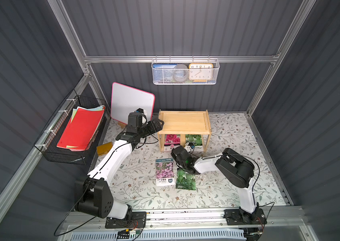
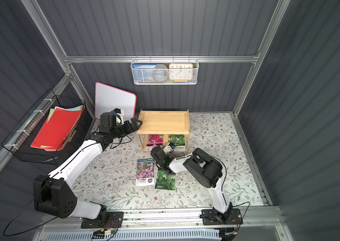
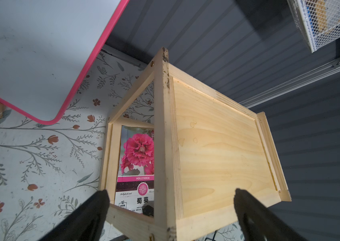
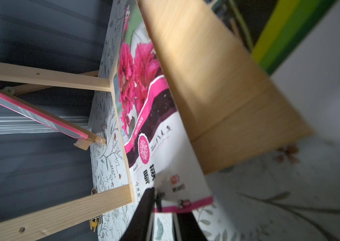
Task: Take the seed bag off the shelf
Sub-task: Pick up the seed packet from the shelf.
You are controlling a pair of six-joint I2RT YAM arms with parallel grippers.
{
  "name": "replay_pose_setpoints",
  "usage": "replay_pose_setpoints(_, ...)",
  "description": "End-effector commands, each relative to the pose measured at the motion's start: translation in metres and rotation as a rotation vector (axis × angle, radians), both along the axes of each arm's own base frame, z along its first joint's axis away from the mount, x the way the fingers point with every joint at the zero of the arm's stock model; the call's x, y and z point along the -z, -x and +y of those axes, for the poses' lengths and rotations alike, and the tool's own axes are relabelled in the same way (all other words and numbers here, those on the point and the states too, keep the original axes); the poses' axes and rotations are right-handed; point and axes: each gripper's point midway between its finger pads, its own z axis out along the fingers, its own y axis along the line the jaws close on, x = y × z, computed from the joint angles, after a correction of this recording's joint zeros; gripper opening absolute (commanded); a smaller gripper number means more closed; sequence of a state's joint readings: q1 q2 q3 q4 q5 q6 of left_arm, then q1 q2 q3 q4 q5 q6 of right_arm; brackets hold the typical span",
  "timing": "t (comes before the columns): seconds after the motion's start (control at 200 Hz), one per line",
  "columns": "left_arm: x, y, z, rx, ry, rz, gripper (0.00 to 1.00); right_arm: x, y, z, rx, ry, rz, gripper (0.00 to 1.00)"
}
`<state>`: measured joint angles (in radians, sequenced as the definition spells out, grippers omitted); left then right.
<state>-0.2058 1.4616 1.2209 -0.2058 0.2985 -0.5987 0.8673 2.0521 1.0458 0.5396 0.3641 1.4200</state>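
Four seed bags: hollyhock bag (image 1: 172, 140) and green bag (image 1: 194, 140) inside the shelf (image 1: 183, 122), frame centre; pink bag (image 1: 164, 172) and leafy bag (image 1: 185, 180) on the desk (image 1: 237, 146). Left end effector (image 3: 170, 191) released; right end effector (image 4: 162, 208) straddles hollyhock bag's edge, grip unclear.

Both top views look down from above; wrist views closely share the shelf (image 3: 217, 146)

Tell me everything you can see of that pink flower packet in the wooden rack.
The hollyhock seed bag is a flat, glossy packet: pink blooms, a pink band reading HOLLYHOCK, a dark strip with a round emblem, white foot with Chinese characters. It lies face up in the shelf's lower tier, beside a green packet, its foot poking out the front. The right end effector has its fingertips at that edge; whether they grip it is unclear.
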Motion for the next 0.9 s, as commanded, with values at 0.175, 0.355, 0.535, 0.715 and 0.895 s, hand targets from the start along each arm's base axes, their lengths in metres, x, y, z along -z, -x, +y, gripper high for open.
replay_pose_setpoints(0.175, 0.000, 0.005, 0.006, -0.009, -0.026, 0.001, 0.99, 0.000, -0.015, -0.001, 0.042, 0.010, -0.042, 0.09)
replay_pose_setpoints(0.355, -0.003, 0.007, 0.007, -0.010, -0.026, -0.005, 0.99, 0.007, -0.017, -0.003, 0.062, -0.001, -0.049, 0.00)
replay_pose_setpoints(0.535, -0.004, 0.009, 0.007, -0.009, -0.025, -0.008, 0.99, 0.007, -0.016, -0.003, 0.059, -0.016, -0.067, 0.00)
replay_pose_setpoints(0.715, -0.009, 0.012, 0.008, -0.011, -0.020, -0.019, 0.99, 0.000, -0.014, -0.004, 0.049, -0.034, -0.092, 0.00)
replay_pose_setpoints(0.895, -0.026, 0.018, 0.010, -0.017, -0.016, -0.047, 0.99, -0.018, -0.008, -0.003, 0.007, -0.054, -0.125, 0.00)
